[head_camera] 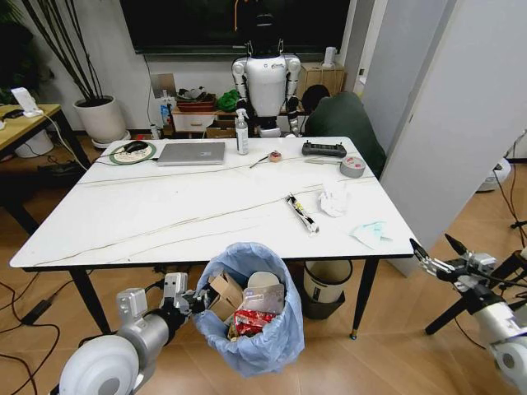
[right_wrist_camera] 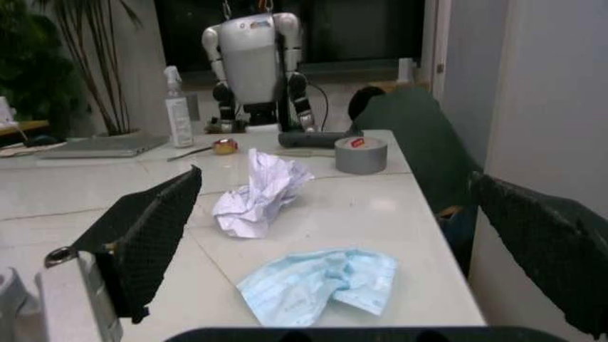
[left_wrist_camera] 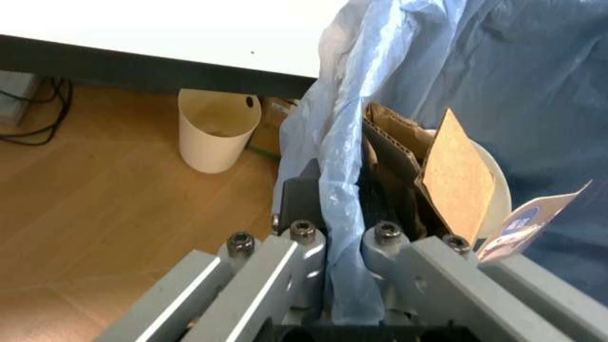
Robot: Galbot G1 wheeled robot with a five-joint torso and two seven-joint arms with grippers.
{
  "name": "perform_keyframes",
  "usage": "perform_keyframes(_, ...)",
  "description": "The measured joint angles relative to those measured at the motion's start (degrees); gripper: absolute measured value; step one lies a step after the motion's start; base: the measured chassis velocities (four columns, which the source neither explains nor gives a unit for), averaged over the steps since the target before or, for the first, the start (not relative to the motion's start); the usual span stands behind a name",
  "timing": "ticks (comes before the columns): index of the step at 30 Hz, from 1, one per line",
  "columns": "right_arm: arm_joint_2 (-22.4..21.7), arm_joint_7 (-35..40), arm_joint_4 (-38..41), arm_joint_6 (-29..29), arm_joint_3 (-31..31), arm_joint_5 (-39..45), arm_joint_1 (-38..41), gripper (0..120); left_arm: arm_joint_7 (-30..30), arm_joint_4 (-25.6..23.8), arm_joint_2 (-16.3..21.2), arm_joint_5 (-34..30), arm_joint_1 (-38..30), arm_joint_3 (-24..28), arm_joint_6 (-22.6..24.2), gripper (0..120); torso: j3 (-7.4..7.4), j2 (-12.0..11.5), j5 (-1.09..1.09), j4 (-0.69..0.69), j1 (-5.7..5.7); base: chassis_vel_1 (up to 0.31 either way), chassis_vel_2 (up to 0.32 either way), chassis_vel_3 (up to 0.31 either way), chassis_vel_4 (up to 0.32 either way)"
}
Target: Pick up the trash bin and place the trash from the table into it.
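The trash bin (head_camera: 247, 306), lined with a baggy light-blue bag, hangs just in front of the table's (head_camera: 148, 222) near edge. My left gripper (head_camera: 194, 303) is shut on its rim; the left wrist view shows the bag pinched in the left gripper (left_wrist_camera: 344, 208). Brown cardboard (head_camera: 224, 293) (left_wrist_camera: 458, 178), a paper cup (head_camera: 263, 285) and a red wrapper (head_camera: 250, 321) lie inside. On the table's right part rest a crumpled white paper (head_camera: 333, 200) (right_wrist_camera: 256, 197), a pale-blue face mask (head_camera: 370, 234) (right_wrist_camera: 323, 286) and a thin dark wrapper (head_camera: 302, 212). My right gripper (head_camera: 436, 255) (right_wrist_camera: 332, 178) hovers open off the front right corner, facing them.
A silver laptop (head_camera: 191, 153), a spray bottle (head_camera: 241, 132), a black controller (head_camera: 324, 149) and a grey tape roll (head_camera: 352, 166) (right_wrist_camera: 361, 153) sit at the table's far side. A cream bucket (head_camera: 326, 285) (left_wrist_camera: 218, 130) stands under the table. A grey partition (head_camera: 445, 123) rises at the right.
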Motion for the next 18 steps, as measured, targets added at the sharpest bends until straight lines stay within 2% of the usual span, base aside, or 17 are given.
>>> perform_keyframes(3,-2.1,4.1,0.5,-2.1,-4.3,1.8,2.5,100,-0.1,-0.4,0.4,-0.2,0.4,-0.6,0.0,0,0.00,0.0,0.01,0.02,0.00,0.000,0.000,0.000,0.000)
perform_keyframes(12,-8.0,7.5,-2.2,-6.1,-13.4,7.3,9.6,100,-0.3,-0.5,0.9,-0.4,0.6,-0.9,0.1,0,0.00,0.0,0.01,0.00,0.00,0.000,0.000,0.000,0.000)
perform_keyframes(18,-12.6,11.4,-7.4,-9.0,-24.5,9.7,21.5,100,-0.4,-0.1,1.2,-0.8,0.2,-0.9,0.1,0,0.00,0.0,0.01,0.01,0.00,0.000,0.000,0.000,0.000)
